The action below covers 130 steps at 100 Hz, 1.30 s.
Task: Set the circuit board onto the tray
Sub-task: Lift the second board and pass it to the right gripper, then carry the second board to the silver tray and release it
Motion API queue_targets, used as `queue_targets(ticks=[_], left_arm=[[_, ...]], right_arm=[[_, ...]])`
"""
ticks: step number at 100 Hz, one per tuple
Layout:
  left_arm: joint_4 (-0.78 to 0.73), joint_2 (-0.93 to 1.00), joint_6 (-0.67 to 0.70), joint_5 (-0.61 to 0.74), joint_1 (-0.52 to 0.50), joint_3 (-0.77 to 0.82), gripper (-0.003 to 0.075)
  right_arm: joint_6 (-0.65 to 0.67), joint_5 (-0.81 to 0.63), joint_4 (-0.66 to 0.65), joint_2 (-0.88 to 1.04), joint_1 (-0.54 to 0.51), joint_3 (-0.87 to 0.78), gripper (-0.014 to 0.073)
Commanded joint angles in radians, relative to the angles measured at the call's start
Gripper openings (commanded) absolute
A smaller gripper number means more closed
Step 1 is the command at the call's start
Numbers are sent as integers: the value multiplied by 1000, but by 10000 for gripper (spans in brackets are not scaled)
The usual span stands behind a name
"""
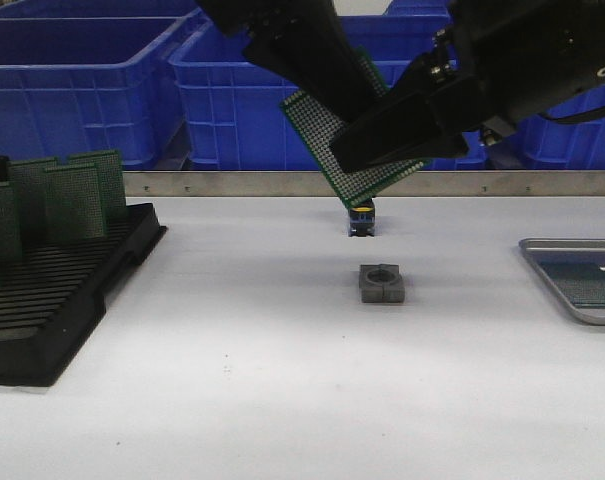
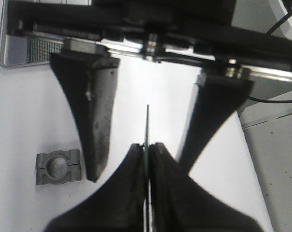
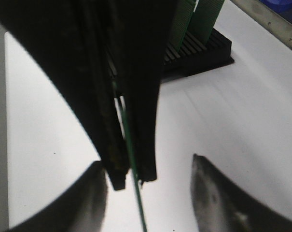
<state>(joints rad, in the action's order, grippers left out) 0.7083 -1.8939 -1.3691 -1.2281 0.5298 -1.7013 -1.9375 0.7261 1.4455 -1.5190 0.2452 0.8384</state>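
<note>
A green perforated circuit board point(image 1: 327, 125) hangs tilted in the air over the middle of the table. My left gripper point(image 1: 365, 108) comes from the upper left and is shut on it; the left wrist view shows the jaws point(image 2: 147, 146) pinching the board's thin edge point(image 2: 147, 125). My right gripper point(image 1: 367, 150) reaches in from the right, open, with one finger on each side of the board and not touching it point(image 3: 146, 162). The board's edge point(image 3: 136, 193) runs between those fingers. The silver-grey tray point(image 1: 572, 300) lies at the table's right edge and also shows in the left wrist view point(image 2: 20, 50).
A black slotted rack point(image 1: 72, 290) with several upright green boards stands at the left. A grey clamp block point(image 1: 382, 283) lies mid-table, with a small dark part point(image 1: 362, 220) behind it. Blue crates point(image 1: 82, 70) line the back beyond a metal rail point(image 1: 232, 183).
</note>
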Motion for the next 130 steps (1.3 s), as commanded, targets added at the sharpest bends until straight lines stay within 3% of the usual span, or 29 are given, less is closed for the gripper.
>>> queue_targets(ticks=[1, 15, 37, 46, 59, 66, 94, 130], left_arm=[[63, 56, -1, -51, 7, -29, -20], [63, 56, -1, -51, 7, -29, -19], [63, 56, -1, -51, 7, -29, 4], [63, 56, -1, -51, 7, -29, 127], [63, 56, -1, -51, 7, -29, 386], [52, 56, -1, -47, 7, -29, 452], [44, 62, -1, -4, -70, -30, 460], [44, 62, -1, -6, -111, -30, 459]], right_arm=[[-12, 27, 54, 31, 1, 28, 147], [-12, 27, 54, 31, 1, 28, -76], [-12, 27, 54, 31, 1, 28, -69], [-11, 27, 54, 31, 1, 28, -69], [-5, 27, 54, 31, 1, 28, -69], [17, 21, 54, 31, 1, 27, -69], [259, -157, 53, 31, -60, 11, -69], [431, -357, 58, 30, -295, -53, -69]])
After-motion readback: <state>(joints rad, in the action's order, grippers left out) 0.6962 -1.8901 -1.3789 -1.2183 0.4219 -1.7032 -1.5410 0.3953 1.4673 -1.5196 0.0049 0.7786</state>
